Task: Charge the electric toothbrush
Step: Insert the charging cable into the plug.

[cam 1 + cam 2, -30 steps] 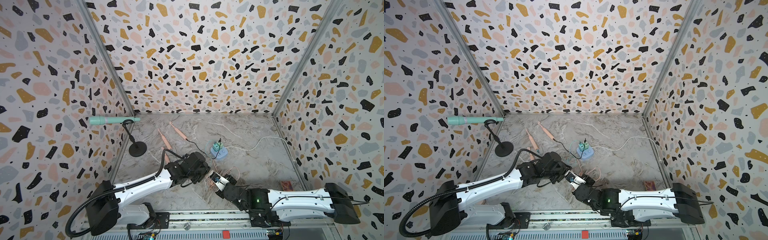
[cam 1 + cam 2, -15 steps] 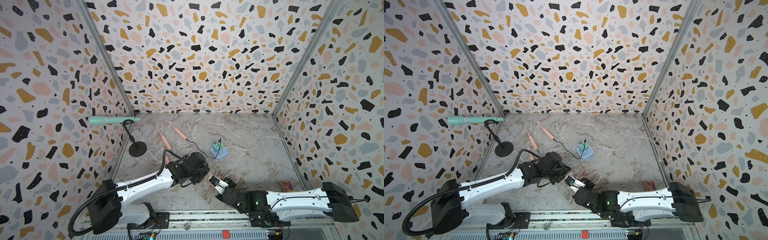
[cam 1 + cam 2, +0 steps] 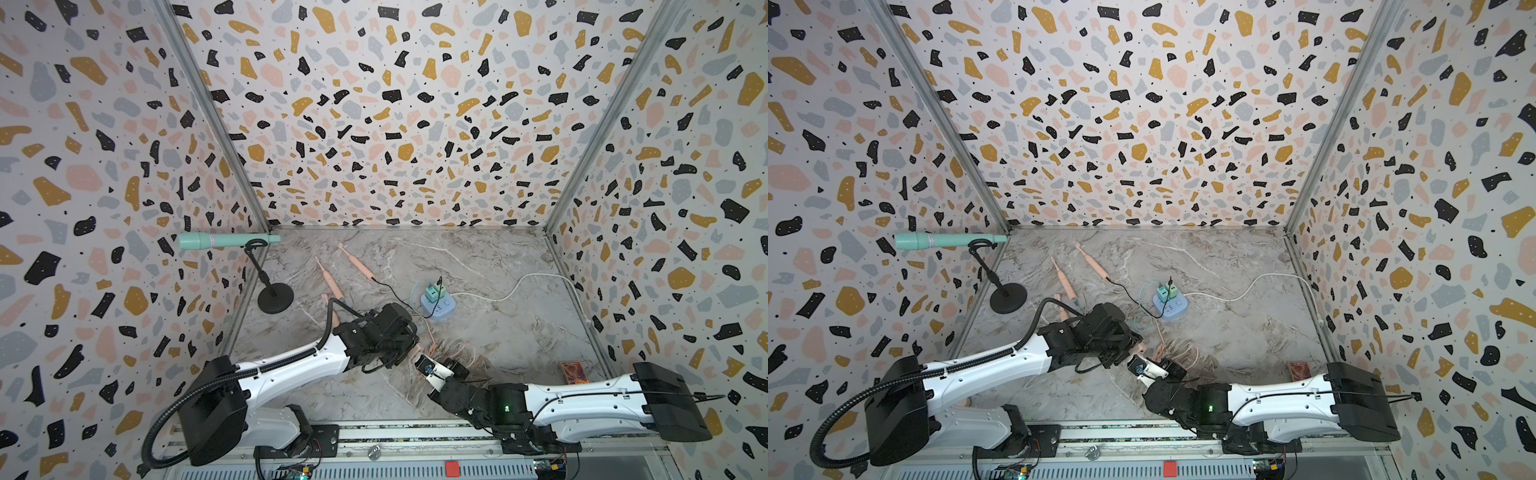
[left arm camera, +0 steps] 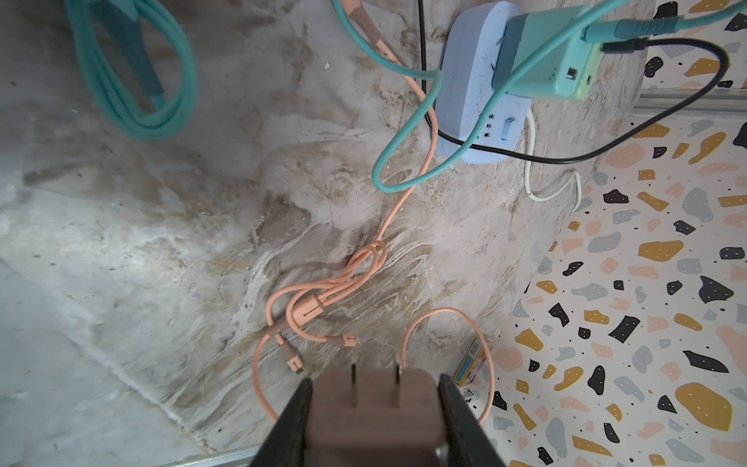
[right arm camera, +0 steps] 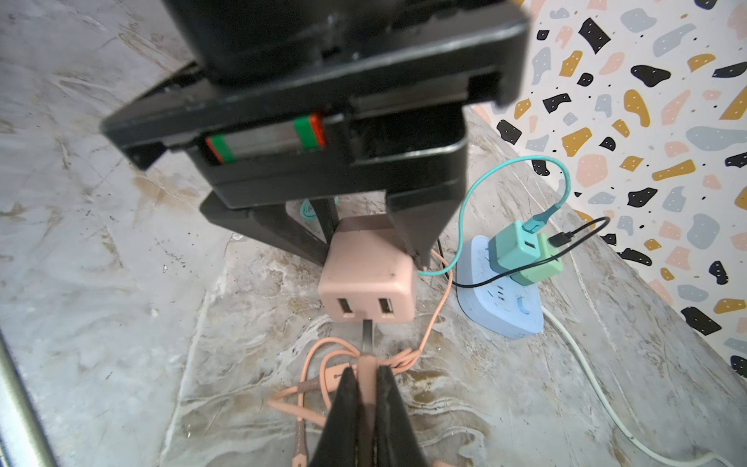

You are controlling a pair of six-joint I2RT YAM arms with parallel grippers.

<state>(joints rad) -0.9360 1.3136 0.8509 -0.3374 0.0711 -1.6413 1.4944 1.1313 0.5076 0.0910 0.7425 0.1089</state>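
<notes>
Two pink electric toothbrushes [image 3: 330, 282] [image 3: 358, 262] lie on the marble floor at the back left, far from both grippers. In the left wrist view my left gripper [image 4: 374, 388] is shut on a pink two-port charger adapter [image 5: 370, 283], its two prongs pointing away from the jaws. My right gripper [image 5: 366, 372] is shut on the pink cable's USB plug [image 5: 367, 362]. The plug's metal tip sits just short of the adapter, between its two ports. The rest of the pink cable [image 4: 311, 307] lies looped on the floor below.
A blue power strip [image 3: 438, 305] holds a green charger [image 5: 521, 250] with teal and black cables plugged in; its white cord [image 3: 519, 286] runs right. A teal microphone [image 3: 228, 241] on a black stand [image 3: 275, 297] stands at the left wall. A small box [image 3: 574, 371] lies front right.
My right gripper has come down with the USB plug, closer to the adapter. The left gripper has held the adapter almost still.
</notes>
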